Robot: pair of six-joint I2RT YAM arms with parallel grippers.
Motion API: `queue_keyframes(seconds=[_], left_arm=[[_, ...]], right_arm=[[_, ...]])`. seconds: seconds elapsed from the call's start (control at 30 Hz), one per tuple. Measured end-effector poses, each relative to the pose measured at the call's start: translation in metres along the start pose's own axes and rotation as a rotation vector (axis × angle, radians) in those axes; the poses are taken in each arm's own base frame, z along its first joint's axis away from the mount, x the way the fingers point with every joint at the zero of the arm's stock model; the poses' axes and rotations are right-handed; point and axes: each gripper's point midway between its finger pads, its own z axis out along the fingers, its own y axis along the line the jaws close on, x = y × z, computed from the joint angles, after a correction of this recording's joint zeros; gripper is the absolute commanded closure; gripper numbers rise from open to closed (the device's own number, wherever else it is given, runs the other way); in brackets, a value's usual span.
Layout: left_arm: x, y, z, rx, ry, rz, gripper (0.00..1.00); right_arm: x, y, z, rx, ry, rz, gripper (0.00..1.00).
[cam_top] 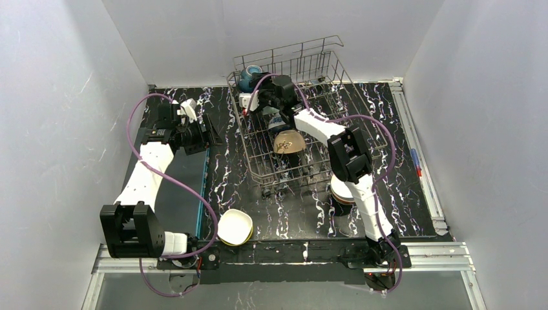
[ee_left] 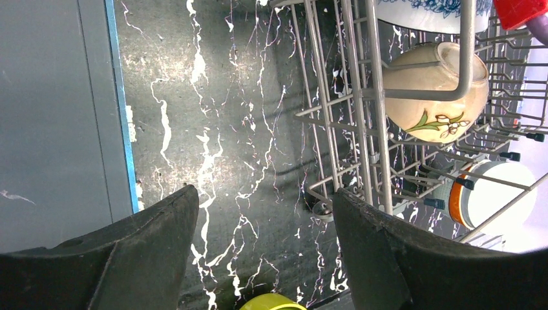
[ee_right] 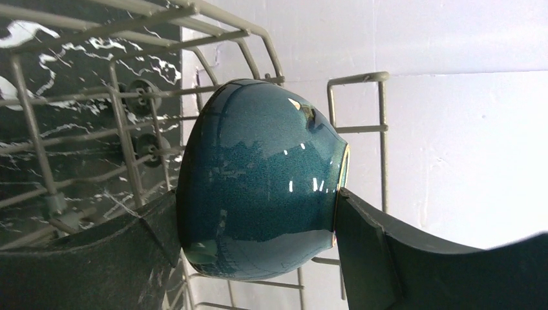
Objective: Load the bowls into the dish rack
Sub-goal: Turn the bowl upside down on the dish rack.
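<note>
My right gripper (cam_top: 249,89) (ee_right: 257,197) is shut on a teal-blue bowl (cam_top: 250,77) (ee_right: 258,174), held upside down in the far left corner of the grey wire dish rack (cam_top: 323,77) (ee_right: 39,129). A tan flowered bowl (cam_top: 289,142) (ee_left: 433,97) and a blue-patterned white bowl (ee_left: 420,10) stand in the rack. A yellow-green bowl (cam_top: 234,227) (ee_left: 271,302) sits on the table near the front. An orange-and-white bowl (ee_left: 491,197) shows beyond the rack (ee_left: 362,129). My left gripper (cam_top: 208,132) (ee_left: 265,194) is open and empty over the table, left of the rack.
A grey mat (cam_top: 181,187) (ee_left: 52,129) with a blue edge lies at the left. More bowls (cam_top: 341,194) are stacked in front of the rack, partly hidden under the right arm. White walls close in the sides and back.
</note>
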Motion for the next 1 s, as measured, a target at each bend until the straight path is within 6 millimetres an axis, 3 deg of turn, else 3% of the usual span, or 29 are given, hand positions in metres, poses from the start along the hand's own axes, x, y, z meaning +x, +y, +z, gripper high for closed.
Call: queue_keyframes(seconds=[0.27, 0.5, 0.6, 0.8, 1.0], left_arm=[[0.001, 0.000, 0.001, -0.001, 0.002, -0.005, 0.27], [0.005, 0.002, 0.003, -0.002, 0.010, -0.013, 0.27], [0.004, 0.002, 0.003, -0.001, 0.008, -0.015, 0.27], [0.005, 0.002, 0.003, -0.001, 0.008, -0.019, 0.27], [0.005, 0.002, 0.003, 0.001, 0.009, -0.019, 0.27]], right_arm=[[0.031, -0.015, -0.016, -0.005, 0.053, -0.080, 0.99], [0.066, -0.009, -0.034, -0.032, 0.122, -0.086, 0.98], [0.072, -0.008, -0.038, -0.037, 0.134, -0.084, 0.84], [0.068, -0.007, -0.040, -0.042, 0.128, -0.088, 0.72], [0.066, -0.006, -0.039, -0.043, 0.122, -0.091, 0.38]])
